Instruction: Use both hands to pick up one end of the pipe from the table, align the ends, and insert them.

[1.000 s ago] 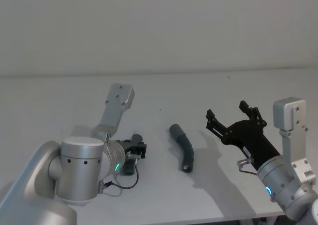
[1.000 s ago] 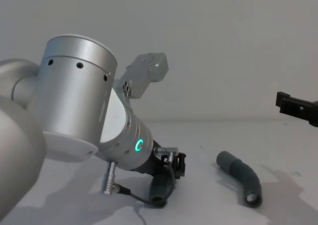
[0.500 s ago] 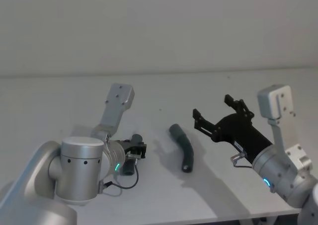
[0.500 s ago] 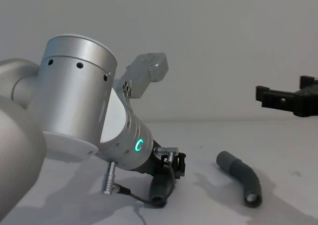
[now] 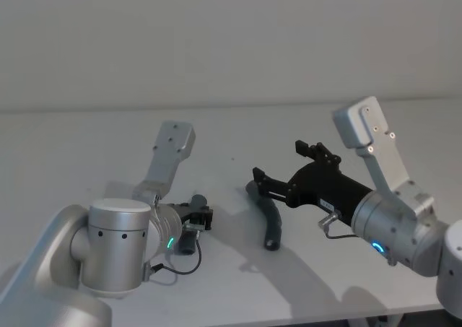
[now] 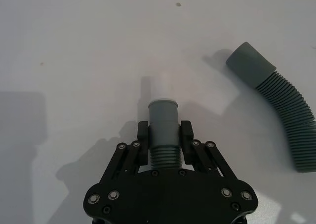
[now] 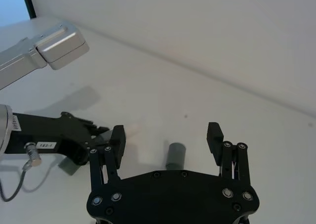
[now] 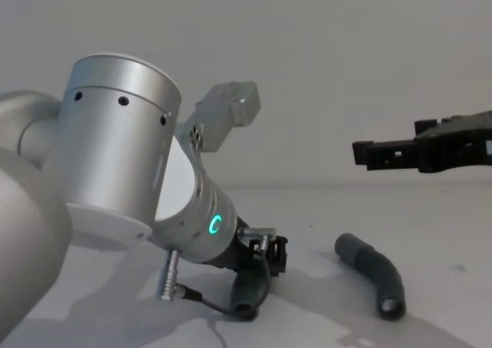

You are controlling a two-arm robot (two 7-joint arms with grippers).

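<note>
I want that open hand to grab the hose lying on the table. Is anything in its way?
No, nothing visible. The open right hand hangs above the loose hose; the left hand holds the other piece, apart.

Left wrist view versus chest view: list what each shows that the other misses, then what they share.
Left wrist view: the white plug tip and smooth grey collar at the front of the plug piece.
Chest view: the right gripper, open, in the air over the socket piece, and the left arm's green light ring.
Both: the left gripper shut on the plug piece, with the socket piece lying apart on the white table.
</note>
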